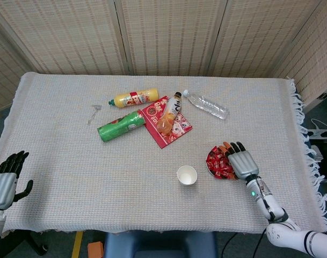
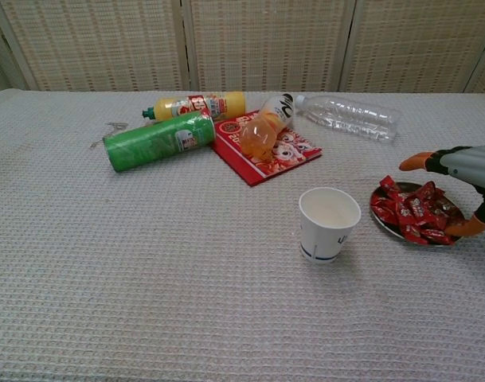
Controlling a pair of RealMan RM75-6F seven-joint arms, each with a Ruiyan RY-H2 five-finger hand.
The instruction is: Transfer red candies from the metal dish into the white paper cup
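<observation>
Woven screens stand behind the table (image 1: 56,177), which wears a pale waffle-weave cloth. Toward my right side sits the dish (image 2: 384,225), shallow metal, heaped with red candies (image 2: 409,208); the cup (image 2: 329,224) stands upright just beside it on the left, apart from it and, as far as I can see, with nothing in it. My right hand (image 1: 240,159) hovers over the right part of the dish, fingers spread and holding nothing. My left hand (image 1: 5,181) waits at the near left edge of the table, fingers apart, also holding nothing. I judge the candies light and small, in slick crinkly wrappers that will slide against each other and against the metal, so I would pinch one at the top of the pile by its body or a wrapper end rather than dig in. The dish looks light enough to skid if I push sideways. The cup is thin paper and easy to tip, so I should drop candy in from above.
</observation>
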